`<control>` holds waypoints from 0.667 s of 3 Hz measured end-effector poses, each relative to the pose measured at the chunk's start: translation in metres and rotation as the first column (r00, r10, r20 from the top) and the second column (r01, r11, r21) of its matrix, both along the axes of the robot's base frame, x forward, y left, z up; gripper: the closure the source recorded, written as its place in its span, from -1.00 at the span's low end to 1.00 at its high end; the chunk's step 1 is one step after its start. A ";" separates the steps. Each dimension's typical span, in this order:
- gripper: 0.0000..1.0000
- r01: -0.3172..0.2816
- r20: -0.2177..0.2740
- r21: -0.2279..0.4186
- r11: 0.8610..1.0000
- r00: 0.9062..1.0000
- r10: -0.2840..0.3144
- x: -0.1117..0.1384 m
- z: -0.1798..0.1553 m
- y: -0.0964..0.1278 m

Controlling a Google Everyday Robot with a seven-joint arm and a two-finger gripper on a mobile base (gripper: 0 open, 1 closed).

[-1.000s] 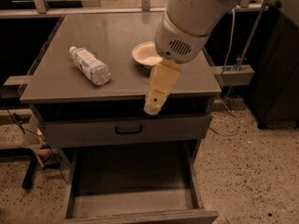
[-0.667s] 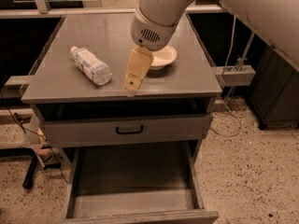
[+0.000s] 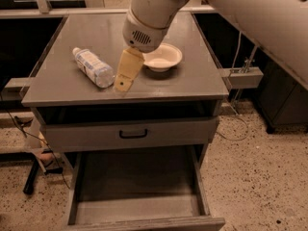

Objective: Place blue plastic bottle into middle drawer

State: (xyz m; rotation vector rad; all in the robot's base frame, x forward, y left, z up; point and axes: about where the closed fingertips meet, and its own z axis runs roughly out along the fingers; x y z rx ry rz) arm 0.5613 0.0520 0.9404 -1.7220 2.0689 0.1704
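Approach is the step we judge to be in hand: the gripper (image 3: pixel 122 84) hangs low over the grey cabinet top (image 3: pixel 192 83), its pale yellow wedge pointing down at the surface. We cannot tell from this angle whether the jaws stand apart or closed, but the blue plastic bottle (image 3: pixel 93 67) is plainly not between them. It lies on its side just beside the jaws, on the side away from the white paper bowl (image 3: pixel 162 57), with its nearer end close to the tip.

The middle drawer (image 3: pixel 139 189) stands pulled out, below the jaws and toward the camera, beneath the drawer front with the black handle (image 3: pixel 133 134). Its floor is bare, so nothing of the placing is done yet.

We think the next move calls for a short sideways shift to bring the jaws astride the bottle, across its body and not along it (a round bottle lying down will likely roll if nudged from one side). Then comes a lift, a carry forward past the cabinet edge and a descent into the tray.

As for materials, the bottle is clear thin plastic with a pale blue-and-white label, cylindrical and probably light and a little squashy. The bowl is shallow, round and matt. The cabinet and drawer look like flat, dull grey painted sheet, smooth enough for the bottle to slide.
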 end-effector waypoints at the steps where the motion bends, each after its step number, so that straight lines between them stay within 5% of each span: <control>1: -1.00 0.038 -0.015 0.045 0.998 0.999 -0.038 0.030 -0.002 0.026; 2: -1.00 0.041 -0.074 0.098 0.994 0.997 -0.033 0.081 -0.011 0.079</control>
